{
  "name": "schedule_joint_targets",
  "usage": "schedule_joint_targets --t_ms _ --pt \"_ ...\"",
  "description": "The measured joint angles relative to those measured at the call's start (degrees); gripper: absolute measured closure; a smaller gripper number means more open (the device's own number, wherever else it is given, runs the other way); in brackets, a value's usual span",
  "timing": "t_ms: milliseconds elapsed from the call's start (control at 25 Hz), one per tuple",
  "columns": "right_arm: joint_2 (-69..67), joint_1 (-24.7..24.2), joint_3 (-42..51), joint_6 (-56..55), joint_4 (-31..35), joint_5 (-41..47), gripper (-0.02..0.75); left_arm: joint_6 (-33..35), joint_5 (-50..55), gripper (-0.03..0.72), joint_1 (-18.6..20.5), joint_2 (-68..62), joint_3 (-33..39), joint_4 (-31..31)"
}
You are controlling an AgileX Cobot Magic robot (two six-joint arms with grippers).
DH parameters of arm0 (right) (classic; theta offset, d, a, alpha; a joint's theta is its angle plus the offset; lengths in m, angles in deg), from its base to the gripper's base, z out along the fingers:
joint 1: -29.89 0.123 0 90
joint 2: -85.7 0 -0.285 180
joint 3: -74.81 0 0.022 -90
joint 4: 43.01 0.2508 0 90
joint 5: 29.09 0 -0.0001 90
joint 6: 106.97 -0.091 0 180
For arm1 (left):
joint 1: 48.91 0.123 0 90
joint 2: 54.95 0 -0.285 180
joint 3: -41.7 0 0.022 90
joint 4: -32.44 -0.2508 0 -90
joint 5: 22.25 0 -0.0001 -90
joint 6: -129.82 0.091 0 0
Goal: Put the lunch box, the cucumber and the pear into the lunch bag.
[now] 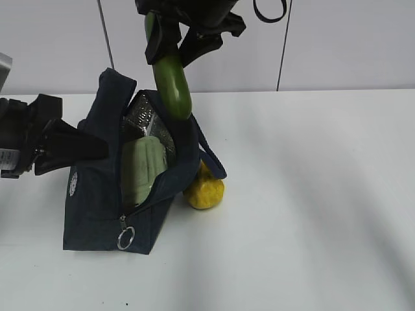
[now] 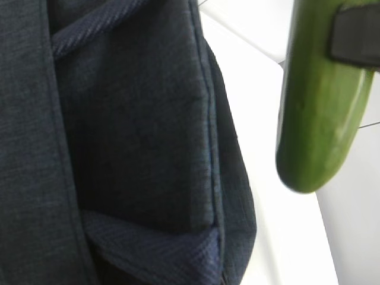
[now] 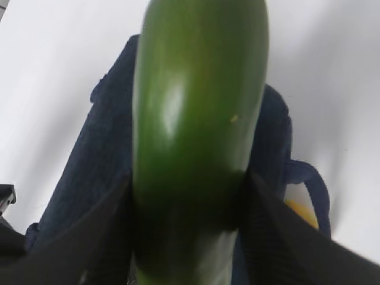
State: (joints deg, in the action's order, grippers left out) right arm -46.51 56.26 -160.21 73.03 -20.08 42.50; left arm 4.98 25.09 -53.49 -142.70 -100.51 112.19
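Cucumber hung above the open lunch bag, lunch box already inside, pear waiting on the desk.

The white desk carried the lunch bag, soft navy fabric likely to sag unless its left wall was held; the left hand pressed there, though whether it was apart or together could not be told. The lunch box, rigid and probably light, stood tilted in the foil-lined opening. The right hand was clamped on the cucumber near its upper end; the smooth, stiff cucumber looked slippery, so a grip nearer mid-length seemed safer. The pear lay touching the bag's right side, lumpy, best taken around its wide body.
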Motion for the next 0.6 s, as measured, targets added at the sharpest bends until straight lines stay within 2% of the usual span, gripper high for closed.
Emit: schedule_joint_targets --t_ms 160,440,600 --pt "0.0 0.0 3.07 0.0 1.98 0.0 0.36 0.0 -0.13 0.707 0.0 0.0 0.0 0.0" --pt "-4.07 0.19 5.69 2.36 13.29 0.06 0.36 0.0 -0.13 0.707 0.0 0.0 0.0 0.22" --pt "-7.25 0.12 5.92 2.46 14.48 -0.14 0.36 0.0 -0.13 0.707 0.0 0.0 0.0 0.22"
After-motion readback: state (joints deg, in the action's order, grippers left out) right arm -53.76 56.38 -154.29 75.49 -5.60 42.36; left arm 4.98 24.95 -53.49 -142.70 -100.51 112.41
